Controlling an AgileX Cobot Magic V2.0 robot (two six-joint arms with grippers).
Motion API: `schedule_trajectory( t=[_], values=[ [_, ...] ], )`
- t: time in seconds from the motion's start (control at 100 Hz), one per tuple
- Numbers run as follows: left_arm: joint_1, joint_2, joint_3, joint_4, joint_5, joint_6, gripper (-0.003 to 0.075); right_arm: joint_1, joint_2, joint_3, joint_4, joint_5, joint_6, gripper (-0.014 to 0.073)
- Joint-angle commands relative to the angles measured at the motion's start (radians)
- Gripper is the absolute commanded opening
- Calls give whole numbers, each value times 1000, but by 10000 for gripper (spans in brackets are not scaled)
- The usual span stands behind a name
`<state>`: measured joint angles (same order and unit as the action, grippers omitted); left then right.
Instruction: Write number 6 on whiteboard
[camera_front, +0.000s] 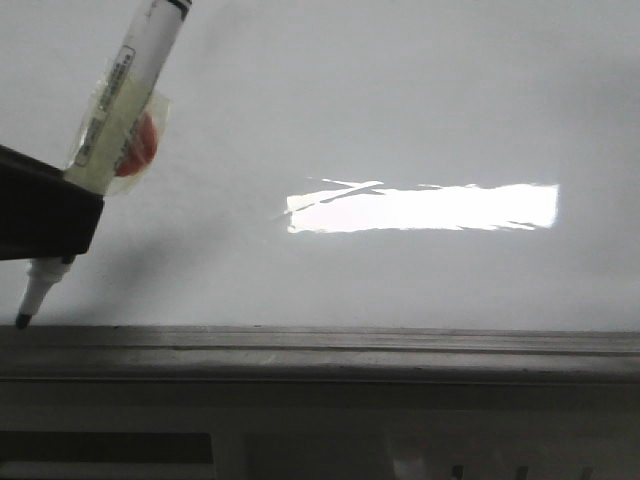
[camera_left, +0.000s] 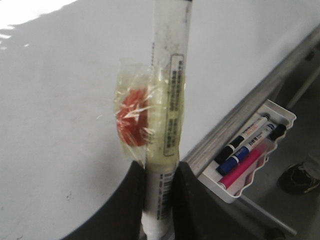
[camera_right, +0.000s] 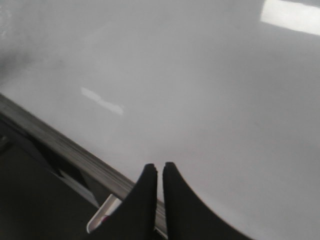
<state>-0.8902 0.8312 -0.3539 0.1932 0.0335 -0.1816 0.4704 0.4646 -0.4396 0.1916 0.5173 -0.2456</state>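
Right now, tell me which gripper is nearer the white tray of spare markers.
Cannot say. The left gripper, shut on the taped white marker, and the shut right gripper each see the white tray just past the board's grey edge.

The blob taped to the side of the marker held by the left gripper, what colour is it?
Orange-red, under clear yellowish tape on the white marker; the left wrist view shows it best.

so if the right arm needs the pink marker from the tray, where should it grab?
Judging by the left wrist view, grip the pink marker mid-barrel, coming from above. It lies flat in the tray beside the blue marker, so its ends sit near the tray walls.
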Motion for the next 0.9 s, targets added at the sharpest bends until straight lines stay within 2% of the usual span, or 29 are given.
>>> schedule_trajectory(
  t=[0.0, 0.08, 0.15, 0.34, 0.58, 0.71, 0.89],
  values=[
    [-31, -2, -34, 54, -67, -3, -20, 59, 61, -73, 24, -67, -26, 142],
    [-36, -2, -34, 84, -79, -3, -20, 117, 113, -111, 45, -71, -26, 223],
    [-36, -2, -34, 108, -98, -3, -20, 170, 156, -133, 68, -99, -26, 253],
    [-36, -2, -34, 168, -151, -3, -20, 318, 275, -190, 95, -206, -26, 255],
    [-36, -2, -34, 188, -155, -3, -20, 468, 415, -279, 107, -310, -26, 255],
    [-36, -2, -34, 188, -165, -3, -20, 508, 489, -302, 107, -395, -26, 255],
    [-48, -2, -34, 191, -184, -3, -20, 514, 565, -340, 108, -408, -26, 255]
  ],
)
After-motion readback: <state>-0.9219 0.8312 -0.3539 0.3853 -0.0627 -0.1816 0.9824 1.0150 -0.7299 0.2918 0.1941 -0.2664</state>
